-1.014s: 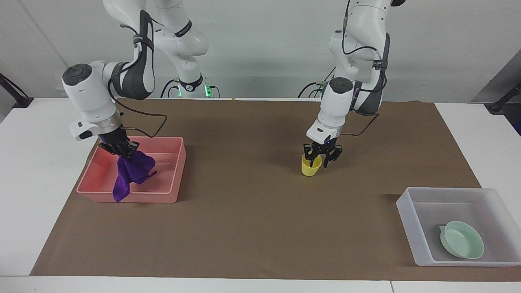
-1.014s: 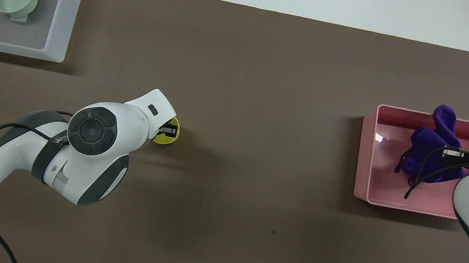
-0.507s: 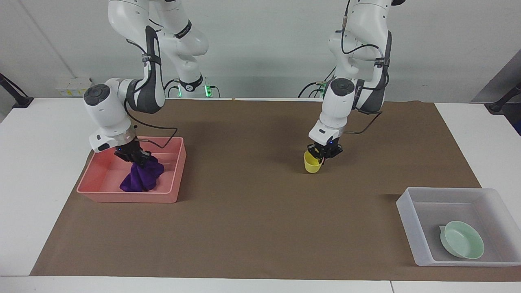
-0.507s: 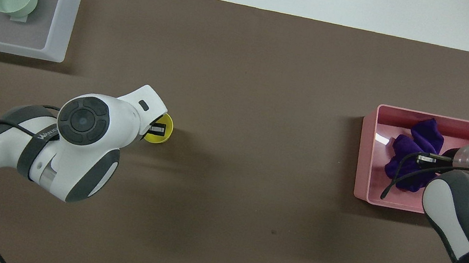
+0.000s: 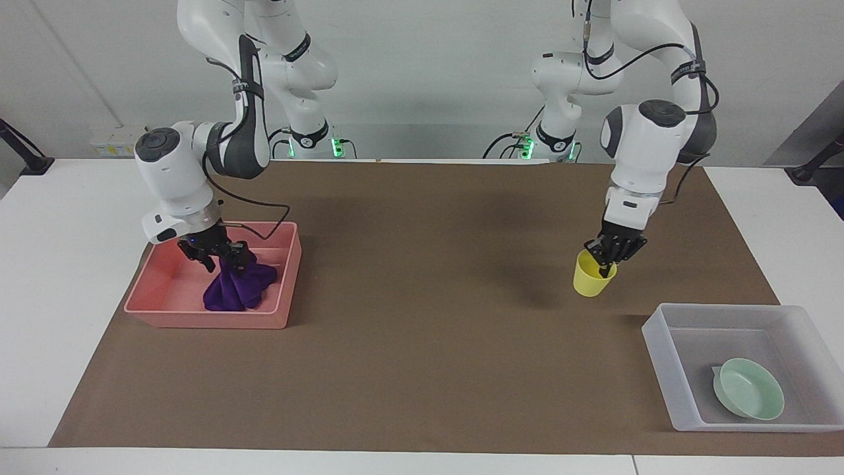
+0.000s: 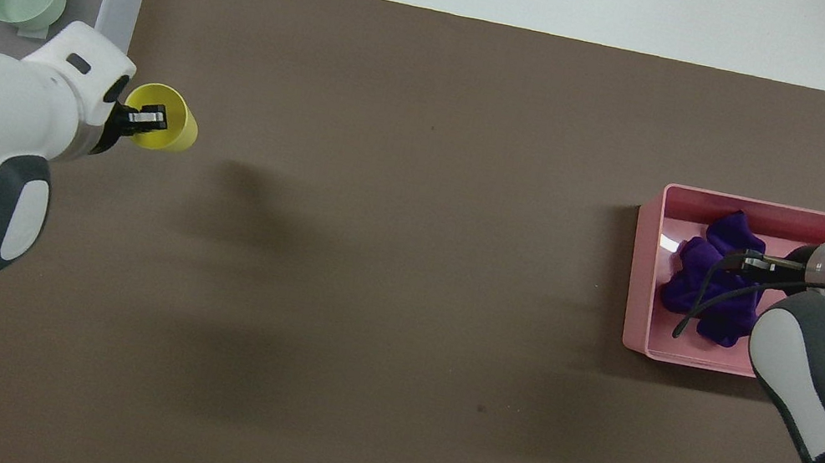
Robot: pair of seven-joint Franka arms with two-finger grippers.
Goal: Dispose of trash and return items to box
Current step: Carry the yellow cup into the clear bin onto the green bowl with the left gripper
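A pink bin [image 5: 165, 297] at the right arm's end of the counter [image 5: 59, 277] holds a crumpled purple rag [image 5: 239, 288]. The right tool [image 5: 214, 254], over the bin, has its fingers spread just above the rag. The left tool [image 5: 610, 254] pinches the rim of a smooth yellow cup [image 5: 592, 276], raised over the brown mat [image 5: 422, 316] near a translucent tray [image 5: 672, 389] holding a shallow mint-green bowl [image 5: 750, 389].

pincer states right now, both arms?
Left pincer: shut on the cup rim, cup carried in the air near the tray.
Right pincer: over the pink bin, at the rag; open.
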